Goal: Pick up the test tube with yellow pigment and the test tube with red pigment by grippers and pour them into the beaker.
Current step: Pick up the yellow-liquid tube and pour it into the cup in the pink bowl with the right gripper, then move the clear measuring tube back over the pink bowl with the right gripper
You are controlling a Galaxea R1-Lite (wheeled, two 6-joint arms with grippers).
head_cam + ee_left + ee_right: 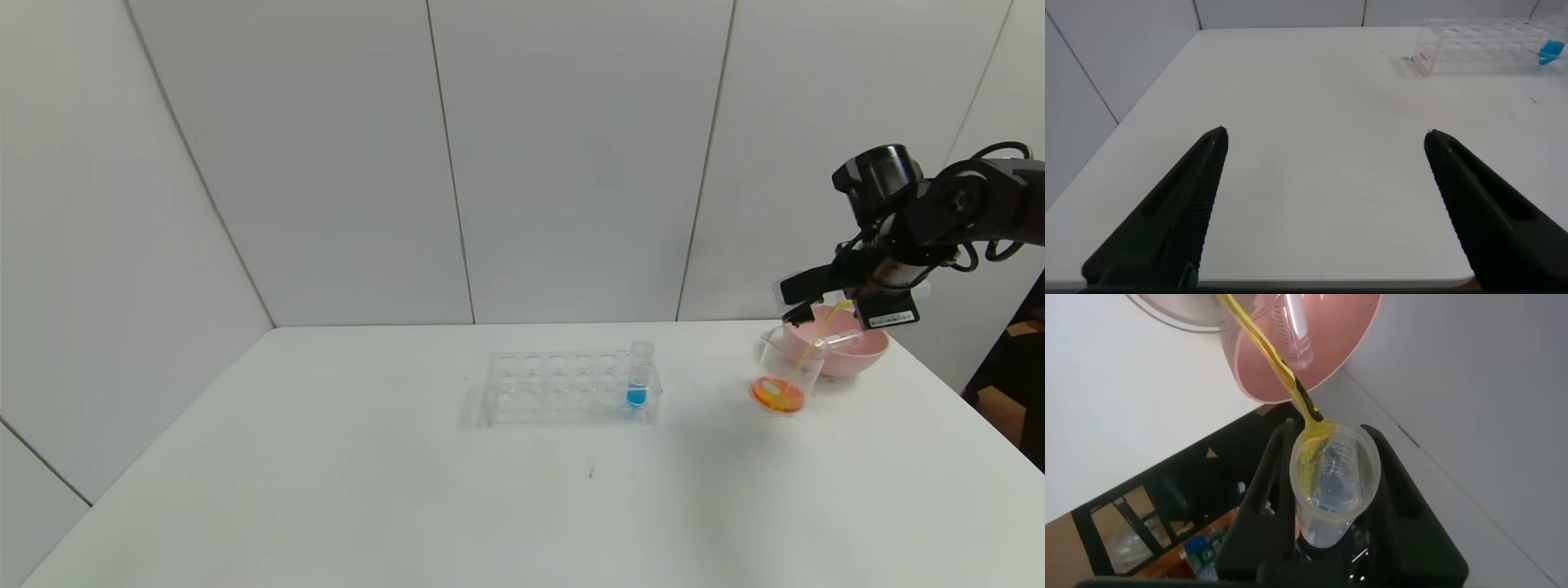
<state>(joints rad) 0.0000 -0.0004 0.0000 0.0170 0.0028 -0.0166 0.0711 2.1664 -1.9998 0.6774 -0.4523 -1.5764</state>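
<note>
My right gripper [788, 300] is shut on the yellow-pigment test tube [1335, 482] and holds it tipped above the beaker [788, 371] at the table's right. A thin yellow stream [819, 333] runs from the tube's mouth into the beaker, which holds orange-red liquid at its bottom. In the right wrist view the gripper [1329, 434] clamps the tube from both sides. A clear tube [1297, 331] with no liquid showing lies in the pink bowl [1331, 351]. My left gripper [1327, 139] is open and empty over the table's left part, out of the head view.
The pink bowl [849, 351] stands just behind the beaker near the table's right edge. A clear many-holed rack [563, 384] at the table's middle holds one tube with blue liquid [639, 377]; the rack also shows in the left wrist view [1478, 45].
</note>
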